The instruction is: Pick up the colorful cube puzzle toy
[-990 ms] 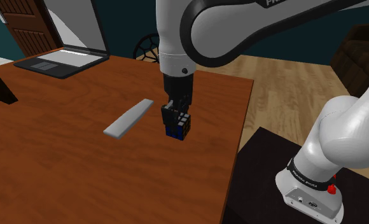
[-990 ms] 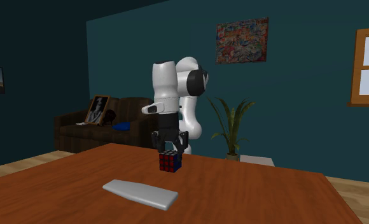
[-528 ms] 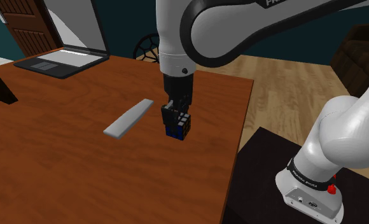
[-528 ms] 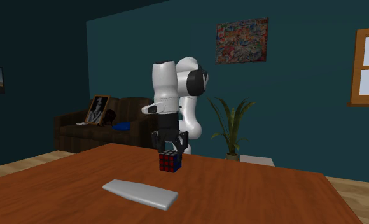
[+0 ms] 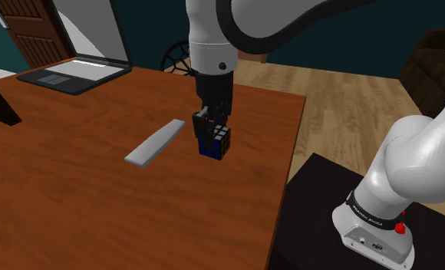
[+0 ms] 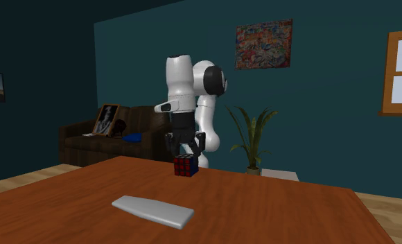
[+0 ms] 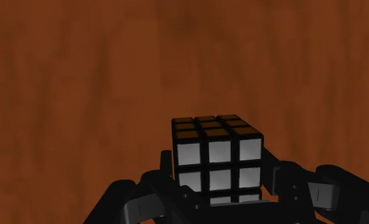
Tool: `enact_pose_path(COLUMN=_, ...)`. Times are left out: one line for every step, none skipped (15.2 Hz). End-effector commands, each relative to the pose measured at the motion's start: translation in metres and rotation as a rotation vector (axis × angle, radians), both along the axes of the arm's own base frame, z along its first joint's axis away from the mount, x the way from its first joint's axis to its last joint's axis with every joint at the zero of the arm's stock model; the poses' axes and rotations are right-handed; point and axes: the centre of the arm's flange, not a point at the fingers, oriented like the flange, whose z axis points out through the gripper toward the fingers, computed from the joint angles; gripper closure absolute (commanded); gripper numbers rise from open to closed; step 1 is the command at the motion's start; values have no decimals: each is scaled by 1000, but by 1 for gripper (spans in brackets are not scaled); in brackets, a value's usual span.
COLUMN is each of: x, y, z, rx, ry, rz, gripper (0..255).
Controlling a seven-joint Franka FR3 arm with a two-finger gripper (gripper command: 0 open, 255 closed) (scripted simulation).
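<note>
Gripper (image 5: 211, 132) points straight down, its fingers clasped on opposite sides of the colourful cube puzzle (image 5: 216, 143). Brown wooden counter (image 5: 75, 207) lies beneath. Open laptop (image 5: 74, 74) sits at ten o'clock from the cube in the shoulder view, well apart. Flat grey slab (image 5: 155, 142) lies at nine o'clock, near. Cube is held over the counter; white, orange, blue and red faces show.
</note>
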Motion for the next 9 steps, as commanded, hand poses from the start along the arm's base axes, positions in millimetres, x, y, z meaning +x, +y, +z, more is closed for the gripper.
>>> enact_pose_path(x=0, y=0, z=11, rx=0, ry=0, rz=0, gripper=255)
enact_pose_path(x=0, y=0, z=16, rx=0, ry=0, rz=0, gripper=255)
enact_pose_path(x=0, y=0, z=22, rx=0, ry=0, rz=0, gripper=255)
enact_pose_path(x=0, y=0, z=27, rx=0, ry=0, rz=0, gripper=255)
enact_pose_path(x=0, y=0, z=32, rx=0, ry=0, rz=0, gripper=255)
enact_pose_path(x=0, y=0, z=37, rx=0, ry=0, rz=0, gripper=255)
enact_pose_path(x=0, y=0, z=43, rx=0, ry=0, rz=0, gripper=255)
enact_pose_path(x=0, y=0, z=43, rx=0, ry=0, rz=0, gripper=255)
enact_pose_path(x=0, y=0, z=43, rx=0, ry=0, rz=0, gripper=255)
